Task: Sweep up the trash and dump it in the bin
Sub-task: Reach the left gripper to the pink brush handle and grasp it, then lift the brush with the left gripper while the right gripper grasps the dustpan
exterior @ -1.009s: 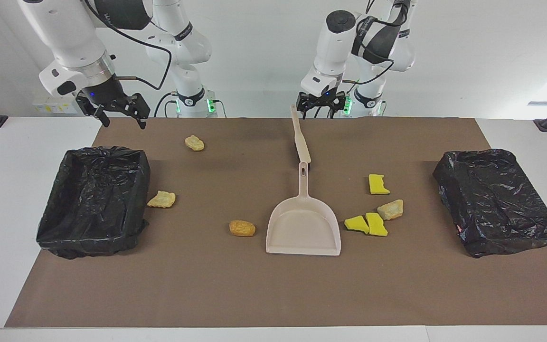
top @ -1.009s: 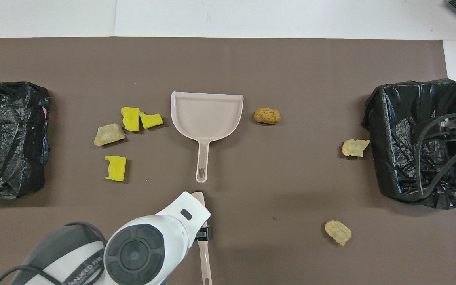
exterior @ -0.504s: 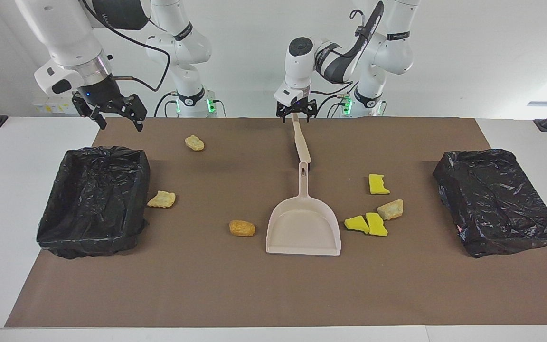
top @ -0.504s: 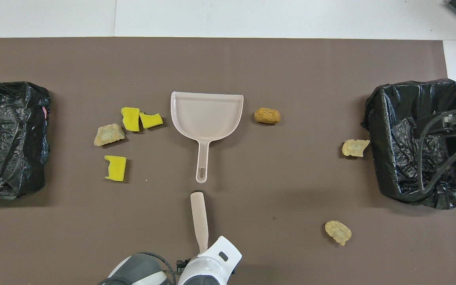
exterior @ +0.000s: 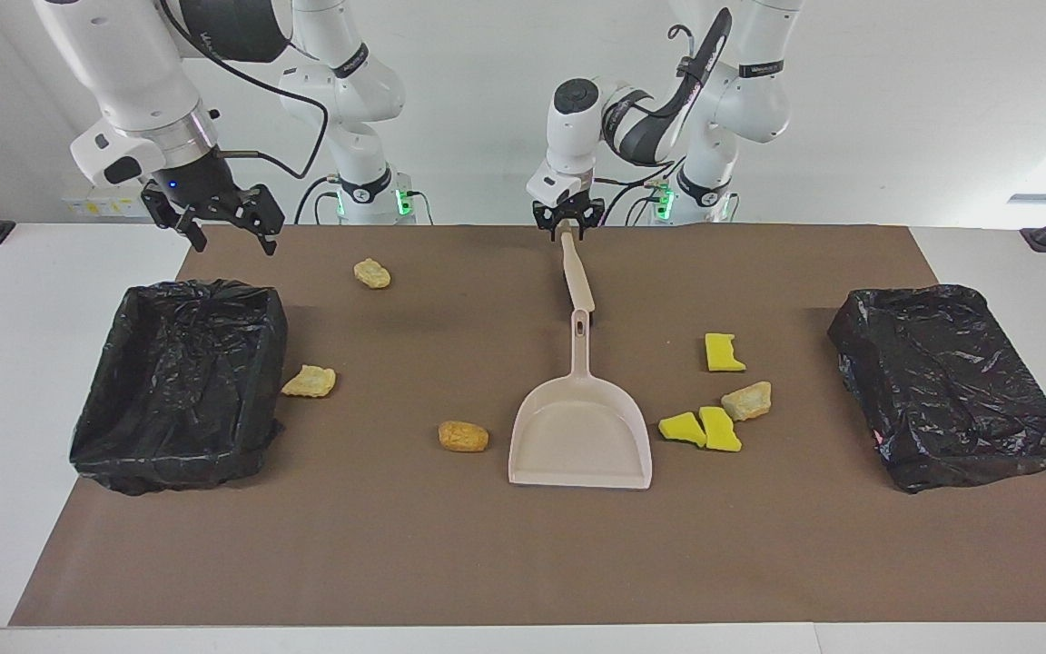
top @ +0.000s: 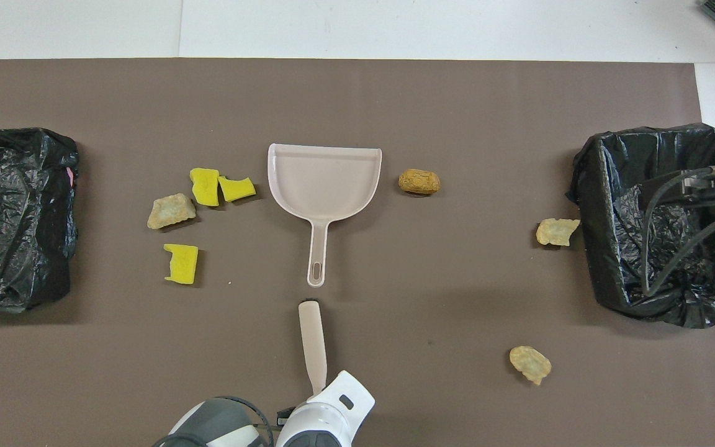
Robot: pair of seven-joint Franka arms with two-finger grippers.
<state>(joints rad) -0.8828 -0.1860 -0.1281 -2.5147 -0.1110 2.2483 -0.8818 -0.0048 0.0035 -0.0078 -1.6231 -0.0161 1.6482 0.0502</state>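
I have the left gripper [exterior: 565,227] down at the robots' edge of the brown mat [exterior: 523,545], its fingers closing around the top end of the beige brush handle [exterior: 575,272]. The brush slants away from the robots, its lower end just short of the hanging hole in the dustpan [exterior: 581,427] handle. The right gripper [exterior: 228,222] hangs in the air over the robots' edge of the open black-lined bin [exterior: 180,381] at the right arm's end, fingers spread and holding nothing.

None of the trash is near either set of fingers. Toward the left arm's end, beside the dustpan's pan, two yellow sponge pieces [exterior: 701,429] lie touching, with a tan foam lump [exterior: 747,401] just beside them and a third yellow sponge piece [exterior: 724,352] a little nearer the robots. On the dustpan's right-arm side sits an orange-brown nugget [exterior: 463,436], close to the pan's wall. A pale tan scrap [exterior: 310,381] lies just beside the open bin, and another tan lump [exterior: 371,272] sits near the robots' edge of the mat, between the two grippers. A second black bag-covered bin [exterior: 950,381] stands at the left arm's end.
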